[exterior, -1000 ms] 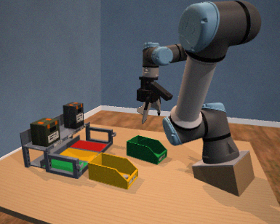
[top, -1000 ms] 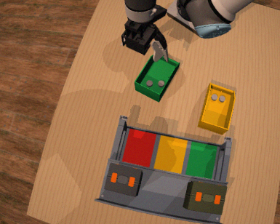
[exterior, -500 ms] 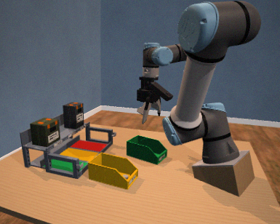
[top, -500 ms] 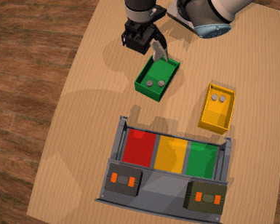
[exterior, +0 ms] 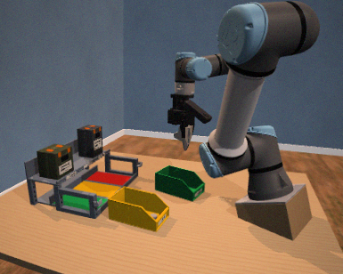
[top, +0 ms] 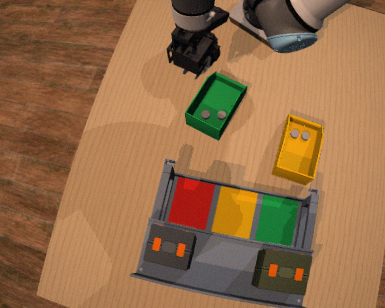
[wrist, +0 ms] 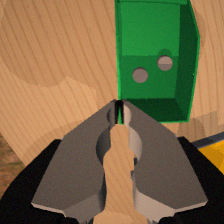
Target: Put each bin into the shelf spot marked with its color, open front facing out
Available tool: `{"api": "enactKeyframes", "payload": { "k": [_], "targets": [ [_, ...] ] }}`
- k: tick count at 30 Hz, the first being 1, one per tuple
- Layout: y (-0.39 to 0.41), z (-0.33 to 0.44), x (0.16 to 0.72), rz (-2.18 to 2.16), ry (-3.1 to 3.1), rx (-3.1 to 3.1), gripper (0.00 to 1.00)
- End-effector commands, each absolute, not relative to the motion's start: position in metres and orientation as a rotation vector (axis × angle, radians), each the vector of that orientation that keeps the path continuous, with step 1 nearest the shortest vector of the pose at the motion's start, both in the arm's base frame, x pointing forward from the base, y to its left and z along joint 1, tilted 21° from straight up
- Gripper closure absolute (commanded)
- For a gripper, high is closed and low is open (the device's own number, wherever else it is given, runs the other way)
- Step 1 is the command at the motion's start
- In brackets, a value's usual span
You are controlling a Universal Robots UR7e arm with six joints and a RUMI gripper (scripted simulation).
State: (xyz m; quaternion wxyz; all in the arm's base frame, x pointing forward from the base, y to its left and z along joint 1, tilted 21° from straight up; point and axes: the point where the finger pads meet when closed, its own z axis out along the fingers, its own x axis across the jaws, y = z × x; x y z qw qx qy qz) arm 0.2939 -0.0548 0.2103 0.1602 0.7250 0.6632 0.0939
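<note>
My gripper is shut and empty. It hangs in the air above the table, by the green bin's side away from the yellow bin. The green bin stands upright with two grey round parts inside; its low front faces the robot base. The yellow bin stands upright, also with two grey parts, its low front away from the shelf. The shelf shows red, yellow and green marks; no bin is on them.
The shelf's upper board covers the rear of the shelf. It carries two dark cases with orange latches, one dark grey case and one olive case. Side frames stand at both shelf ends. The robot base stands opposite the shelf.
</note>
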Motion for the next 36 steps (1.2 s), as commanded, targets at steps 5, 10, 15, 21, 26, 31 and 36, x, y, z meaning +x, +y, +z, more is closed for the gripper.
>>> {"api": "enactKeyframes", "payload": {
  "k": [5,10,15,21,26,31,36],
  "targets": [
    [-0.0549,0.2106,0.294,0.268,1.894,2.07,1.0],
    [-0.0549,0.2106,0.294,0.268,1.894,2.07,1.0],
    [-0.0549,0.2107,0.294,0.268,1.894,2.07,1.0],
    [-0.0549,0.2107,0.294,0.268,1.894,2.07,1.0],
    [-0.0549,0.2107,0.294,0.268,1.894,2.07,1.0],
    [-0.0549,0.2107,0.294,0.268,1.894,2.07,1.0],
    [-0.0549,0.2107,0.294,0.268,1.894,2.07,0.85]
  ]
}}
